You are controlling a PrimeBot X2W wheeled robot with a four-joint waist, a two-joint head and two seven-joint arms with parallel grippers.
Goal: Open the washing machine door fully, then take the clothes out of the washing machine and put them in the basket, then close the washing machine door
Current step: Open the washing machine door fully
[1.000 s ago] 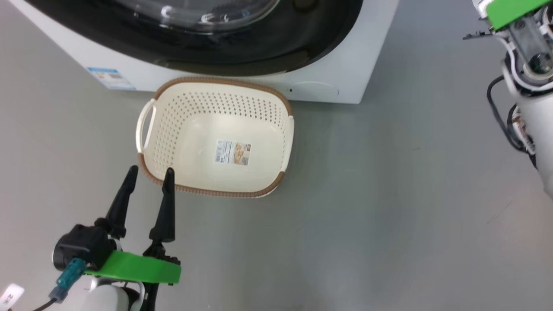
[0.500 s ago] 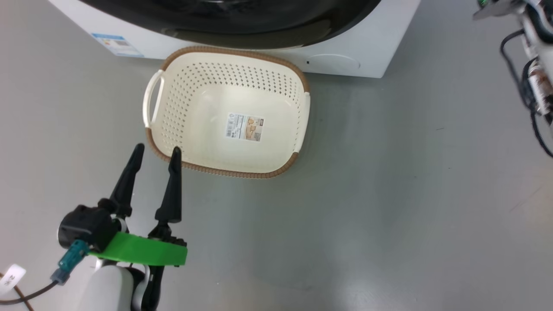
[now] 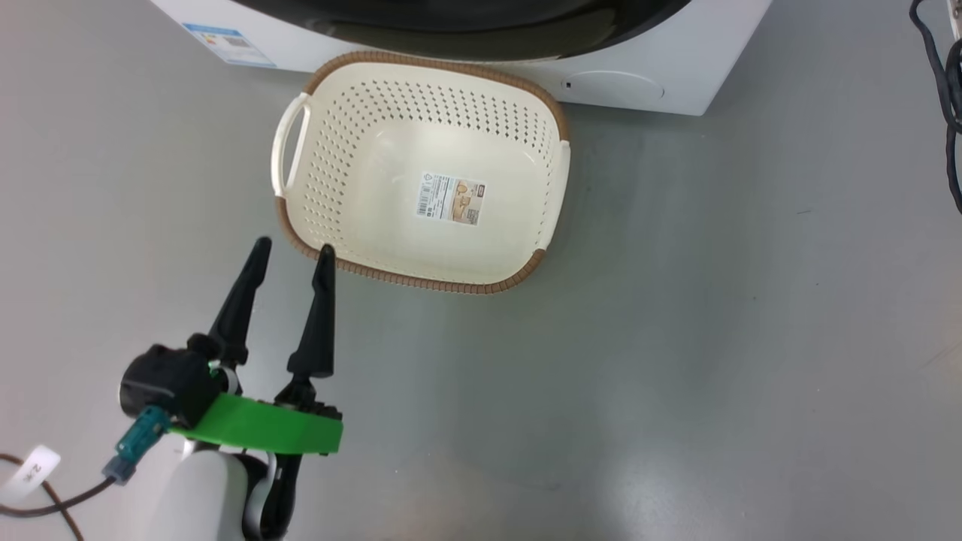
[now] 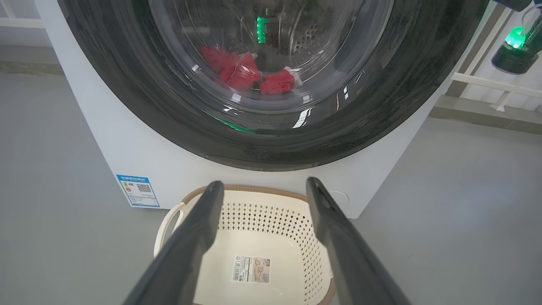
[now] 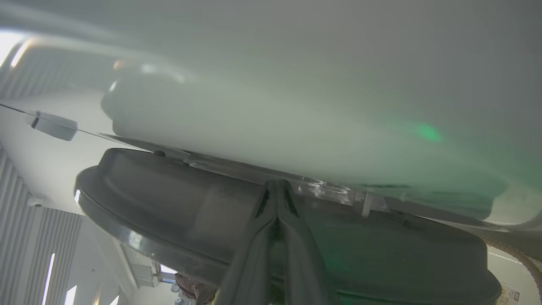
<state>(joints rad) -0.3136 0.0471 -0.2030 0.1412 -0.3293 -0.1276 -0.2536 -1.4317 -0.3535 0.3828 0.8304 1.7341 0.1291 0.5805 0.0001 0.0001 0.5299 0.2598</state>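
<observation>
Clothes [image 4: 237, 74] are seen as a red heap low in the drum [image 4: 307, 36], behind the door [image 4: 127, 93], which is judged to be shut or barely cracked. In the left wrist view they lie at 12 o'clock from the left gripper [image 4: 263, 184], whose fingers are spread wide with nothing between them. The basket [image 3: 421, 279] stands empty on the floor [image 3: 676, 338] just before the washer [image 3: 676, 83], at 12 o'clock in the head view, and the left gripper is found at 7 o'clock, beside the near rim. The door is likely to be stiff, fairly heavy and slick on its glossy rim, so it is best taken at its free edge and led round in an arc. The right gripper [image 5: 277, 186], fingers pressed together, is aimed at the seam between rim and white front, though contact cannot be confirmed. The clothes are expected to be light, limp and easily snagged, so a bunched fold should be pinched rather than a loose hem. Compared with a second ago, the head camera has been swung: washer and basket are framed higher and toward 1 o'clock, less of the door is shown, and where the right forearm stood at 3 o'clock a dark cable [image 3: 948, 113] is now framed. The basket's place against the washer is unchanged, and the left fingers are as wide as before.
</observation>
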